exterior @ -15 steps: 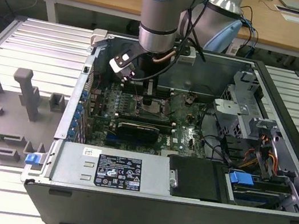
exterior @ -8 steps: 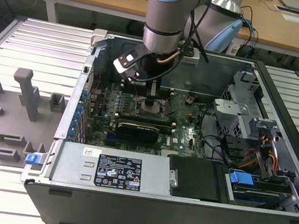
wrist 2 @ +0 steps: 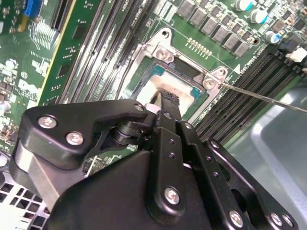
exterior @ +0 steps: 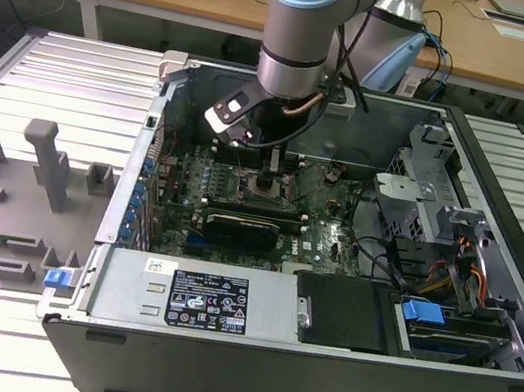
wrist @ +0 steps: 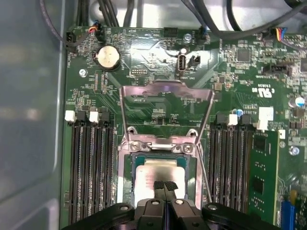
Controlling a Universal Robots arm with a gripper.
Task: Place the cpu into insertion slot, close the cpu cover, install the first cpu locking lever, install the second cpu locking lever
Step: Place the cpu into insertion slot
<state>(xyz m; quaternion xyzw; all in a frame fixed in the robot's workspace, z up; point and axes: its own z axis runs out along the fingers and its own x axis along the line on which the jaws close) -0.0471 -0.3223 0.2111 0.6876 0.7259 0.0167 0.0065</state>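
The cpu (wrist: pixel 158 170), a silvery-tan square chip, lies flat in the insertion slot (wrist: pixel 125 165), whose silver rim frames it on the green motherboard. My gripper (wrist: pixel 165 186) stands straight over the chip, with its black fingertips (wrist 2: pixel 168 103) shut together at the chip's top face and nothing between them. The cpu cover (wrist: pixel 165 88) is swung open away from the socket, and the board shows through its window. A thin metal locking lever (wrist 2: pixel 268 98) sticks out beside the socket, unlatched. In the exterior view the gripper (exterior: pixel 271 172) reaches down into the computer case above the insertion slot (exterior: pixel 263 191).
Long black memory slots (wrist: pixel 91 163) flank the socket, and a green module (wrist: pixel 261 177) stands beside one row. A coin battery (wrist: pixel 108 57) and cables (wrist: pixel 115 14) lie beyond the cover. The case walls (exterior: pixel 510 169) surround the board. A grey fixture tray (exterior: pixel 19 194) lies at the exterior view's left.
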